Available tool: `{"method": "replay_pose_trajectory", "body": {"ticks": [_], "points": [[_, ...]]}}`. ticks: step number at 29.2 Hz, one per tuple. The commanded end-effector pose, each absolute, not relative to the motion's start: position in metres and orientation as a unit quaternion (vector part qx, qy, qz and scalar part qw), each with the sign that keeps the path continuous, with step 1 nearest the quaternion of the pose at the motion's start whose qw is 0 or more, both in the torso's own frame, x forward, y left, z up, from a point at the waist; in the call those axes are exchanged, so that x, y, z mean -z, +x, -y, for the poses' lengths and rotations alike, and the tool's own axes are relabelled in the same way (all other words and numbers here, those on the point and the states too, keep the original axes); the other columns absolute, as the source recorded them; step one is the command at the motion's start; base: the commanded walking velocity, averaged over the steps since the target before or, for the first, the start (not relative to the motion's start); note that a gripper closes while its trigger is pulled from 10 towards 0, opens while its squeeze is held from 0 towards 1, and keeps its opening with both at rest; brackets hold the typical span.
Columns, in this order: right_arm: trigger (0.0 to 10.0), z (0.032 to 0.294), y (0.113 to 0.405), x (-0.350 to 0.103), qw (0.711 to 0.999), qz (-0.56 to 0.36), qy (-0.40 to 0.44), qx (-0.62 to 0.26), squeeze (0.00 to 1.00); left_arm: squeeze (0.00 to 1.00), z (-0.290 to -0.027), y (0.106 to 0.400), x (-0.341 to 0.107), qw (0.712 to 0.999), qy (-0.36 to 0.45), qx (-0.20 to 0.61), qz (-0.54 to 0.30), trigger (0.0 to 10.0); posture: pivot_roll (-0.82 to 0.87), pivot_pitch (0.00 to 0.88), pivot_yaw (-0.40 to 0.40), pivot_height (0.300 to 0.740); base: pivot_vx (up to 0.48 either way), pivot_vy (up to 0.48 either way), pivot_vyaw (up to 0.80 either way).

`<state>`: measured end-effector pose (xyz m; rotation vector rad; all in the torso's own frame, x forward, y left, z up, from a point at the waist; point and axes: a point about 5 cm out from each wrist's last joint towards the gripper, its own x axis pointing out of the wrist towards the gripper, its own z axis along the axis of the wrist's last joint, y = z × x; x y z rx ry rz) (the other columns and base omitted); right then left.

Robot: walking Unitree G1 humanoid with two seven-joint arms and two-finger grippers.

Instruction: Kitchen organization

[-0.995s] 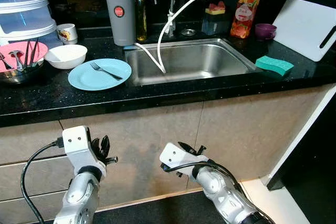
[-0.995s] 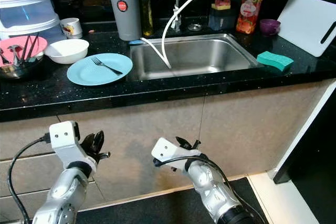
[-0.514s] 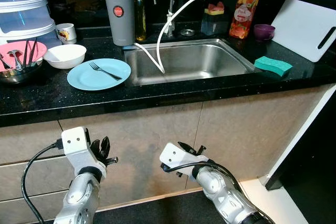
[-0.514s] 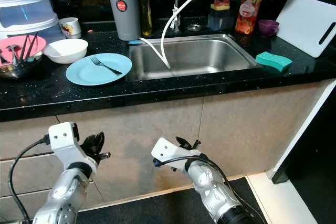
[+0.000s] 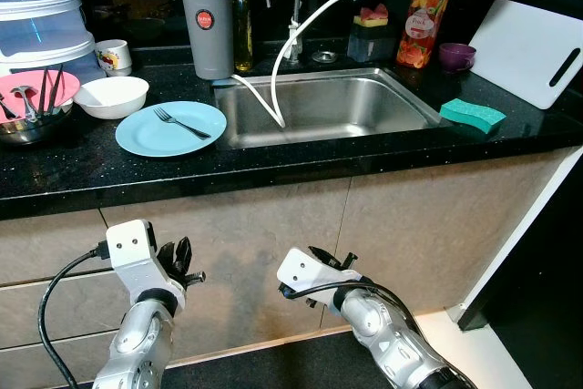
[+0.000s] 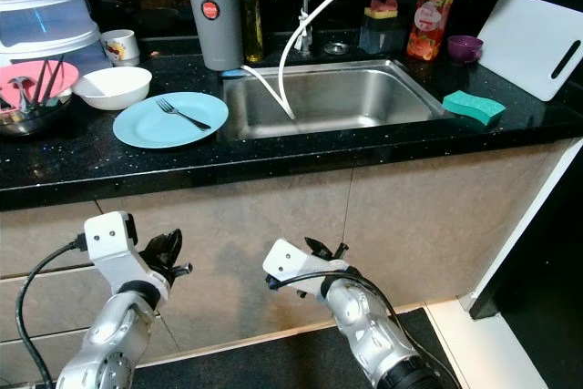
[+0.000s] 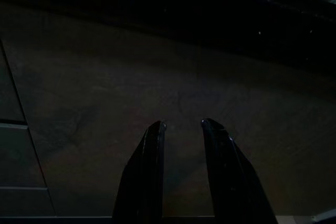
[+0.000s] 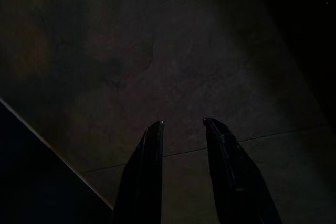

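Currently on the black table (image 5: 82,175): a blue plate (image 5: 170,128) carrying a fork (image 5: 182,123), a white bowl (image 5: 111,97) just behind it, a steel sink (image 5: 323,107) to its right, and a green sponge (image 5: 472,114) near a white cutting board (image 5: 528,50). Below the table edge, before the cabinet front, the left gripper (image 7: 181,129) and right gripper (image 8: 182,127) hang with fingers slightly parted, holding nothing.
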<state>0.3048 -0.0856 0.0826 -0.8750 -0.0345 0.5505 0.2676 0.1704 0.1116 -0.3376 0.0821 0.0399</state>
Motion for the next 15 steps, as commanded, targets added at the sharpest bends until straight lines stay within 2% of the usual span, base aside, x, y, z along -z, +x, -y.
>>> {"method": "replay_pose_trajectory", "body": {"ticks": [1, 15], "points": [[10.0, 0.0876, 0.3076, -0.0845, 0.870, 0.018, -0.418, -0.262, 0.00, 0.00, -0.1703, 0.2687, -0.1064, 0.983, -0.172, -0.022, -0.055, 10.0, -0.14, 0.005, 0.014, 0.740, 0.000, 0.000, 0.00], [10.0, 0.0883, 0.3092, -0.0850, 0.870, 0.017, -0.417, -0.263, 0.00, 0.00, -0.1690, 0.2715, -0.1020, 0.980, -0.182, -0.020, -0.072, 10.0, -0.15, 0.004, 0.016, 0.740, 0.000, 0.000, 0.00]]}}
